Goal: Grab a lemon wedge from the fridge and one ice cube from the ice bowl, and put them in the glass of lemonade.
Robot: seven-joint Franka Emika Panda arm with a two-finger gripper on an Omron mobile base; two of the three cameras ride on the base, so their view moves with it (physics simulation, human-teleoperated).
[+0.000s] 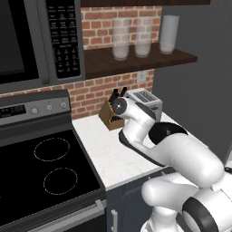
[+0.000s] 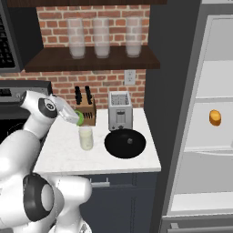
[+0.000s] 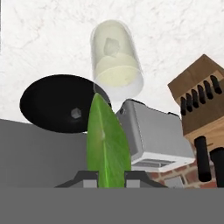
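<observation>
Claw clenched on green lemon wedge, poised just above glass of lemonade on white bench, black ice bowl beside toaster.

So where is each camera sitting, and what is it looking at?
Left base view: behind the arm's left, facing the stove, counter and toaster; the white arm rises at lower right.
Right base view: behind the arm's right, facing the glass of lemonade, black bowl and open fridge; the arm rises at lower left.
Hand view: on the hand, looking down at the glass; the gripper pinches the lemon wedge.
All share the toaster.
</observation>
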